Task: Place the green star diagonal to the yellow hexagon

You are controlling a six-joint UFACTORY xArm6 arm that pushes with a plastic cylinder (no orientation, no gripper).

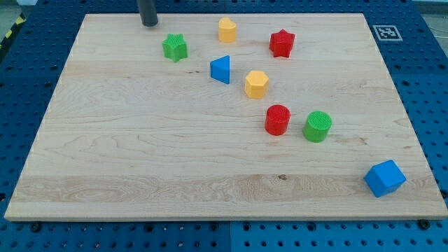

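The green star (175, 47) sits near the view's top, left of centre, on the wooden board (140, 154). The yellow hexagon (256, 84) lies to its lower right, past the blue triangle (220, 69). My tip (149, 24) is at the board's top edge, just up and left of the green star, a small gap apart from it.
A yellow block (227, 29) and a red star (281, 43) sit near the top. A red cylinder (277, 120) and a green cylinder (318, 127) stand right of centre. A blue cube (384, 178) is at the lower right. A marker tag (386, 32) is at the top right.
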